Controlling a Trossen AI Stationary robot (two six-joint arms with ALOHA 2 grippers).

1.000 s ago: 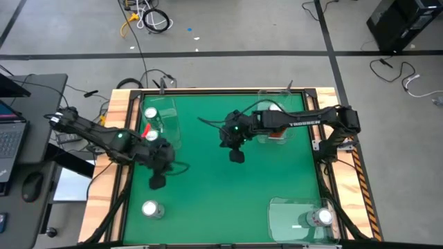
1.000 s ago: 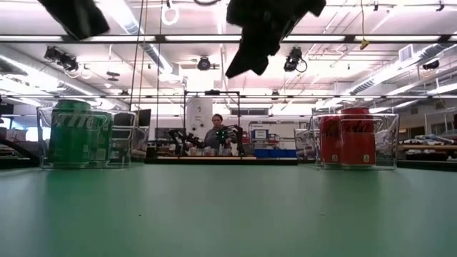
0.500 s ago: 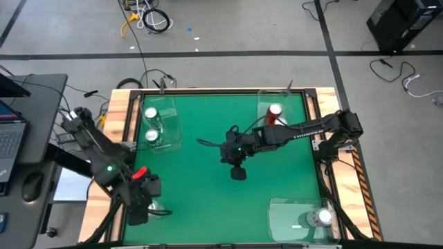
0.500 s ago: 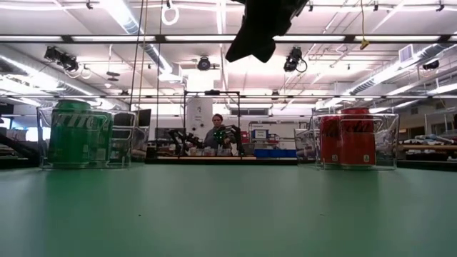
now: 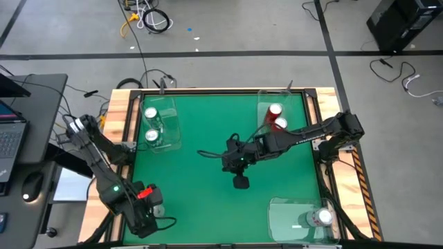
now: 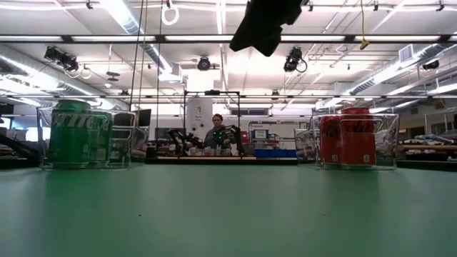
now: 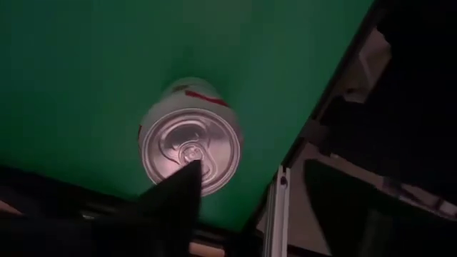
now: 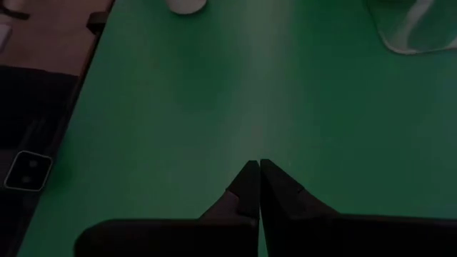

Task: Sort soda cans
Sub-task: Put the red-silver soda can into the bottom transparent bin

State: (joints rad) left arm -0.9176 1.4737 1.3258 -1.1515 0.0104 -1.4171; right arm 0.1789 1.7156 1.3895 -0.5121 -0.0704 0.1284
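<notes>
Left arm has swung from beside the green-can tray down to the table's near-left corner; right arm has slid back from the red tray toward mid-table.

Near first: left gripper hangs over the grey can standing loose at the near-left corner. Left wrist view shows the can top just ahead of one dark finger, the other well off to the side, so jaws spread, nothing pinched yet. The high view shows the can partly hidden under the gripper.

Near-right corner: clear tray with one grey can in it.

Mid-table: right gripper hovers above bare green mat, fingers pressed together, empty.

Far-left corner: tray holding two green cans. Far-right: two red cans in their tray. So I'd say four or five of six are sorted; the loose grey one goes to the near-right tray.

Risks, my read:
- Can sits close to the table edge and frame; an off-centre descent puts a finger on the rim and tips it, or knocks it off the table.
- Carry path crosses the near edge toward the right tray; right arm parked mid-table could be clipped.
- Placing beside the other grey can may nudge the tray wall.
</notes>
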